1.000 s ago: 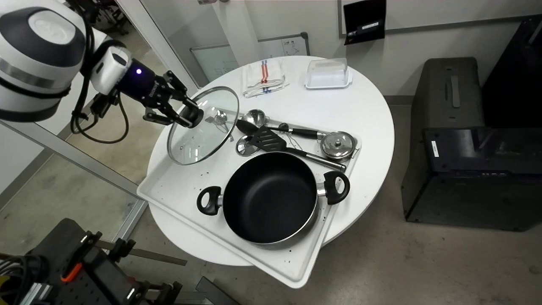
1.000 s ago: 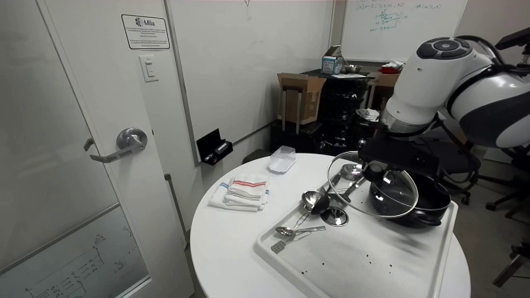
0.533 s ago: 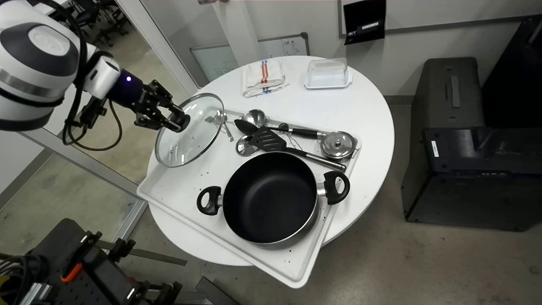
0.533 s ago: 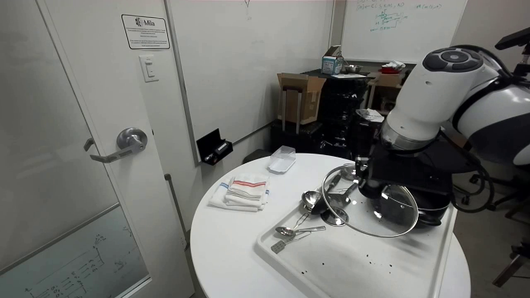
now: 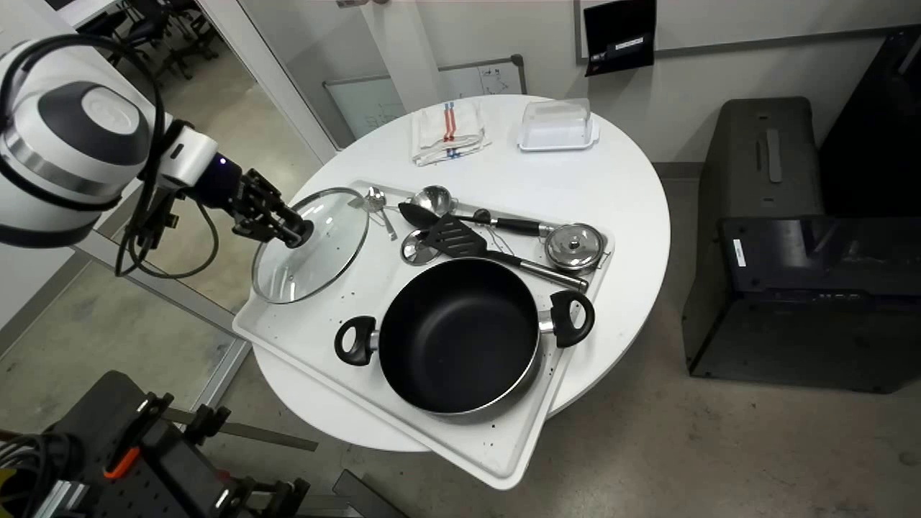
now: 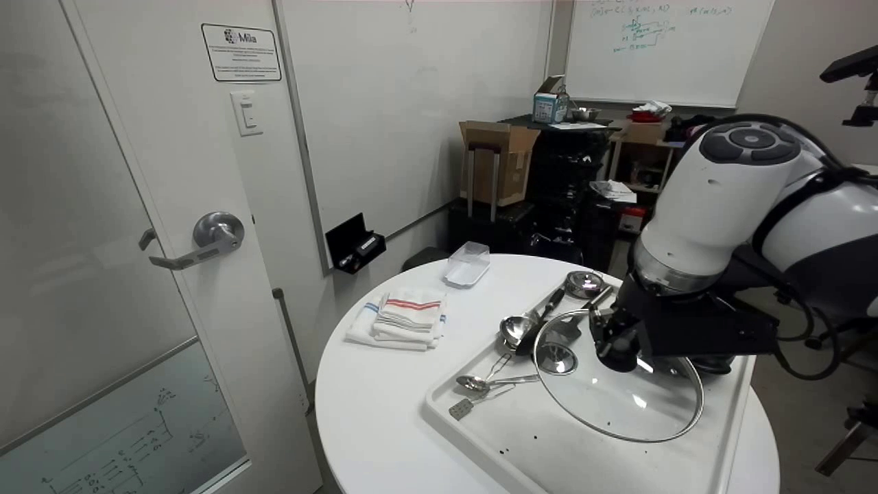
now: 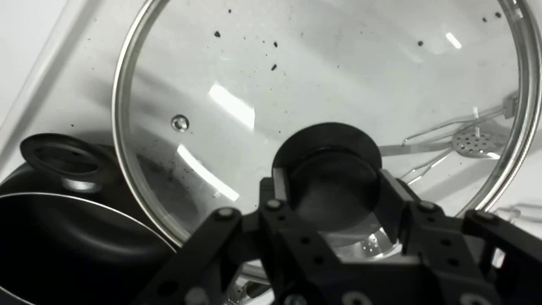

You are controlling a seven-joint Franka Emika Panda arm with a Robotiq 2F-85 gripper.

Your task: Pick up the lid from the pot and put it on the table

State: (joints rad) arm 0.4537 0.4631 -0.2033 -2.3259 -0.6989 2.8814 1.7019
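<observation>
Hand [image 7: 334,180]: jaws parted by the width of the dark knob [image 7: 328,137], pinching it from both sides.
Lid [image 5: 327,253]: held tilted by that knob, left of centre in an exterior view, over the tray [image 5: 302,339]; contact unclear.
Pot [image 5: 460,334]: inside showing, lower middle of that frame.
Tabletop [image 5: 619,194]: beneath the tray.

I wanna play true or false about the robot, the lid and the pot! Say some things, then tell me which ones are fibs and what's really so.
1. The gripper holds the lid by its knob. True.
2. The pot sits on the tray. True.
3. The lid covers the pot. False: the lid is off the pot, in the gripper.
4. The cloth and the tray both rest on the table. True.
5. The table is square. False: it's round.
6. The pot is white. False: it's black.
</observation>
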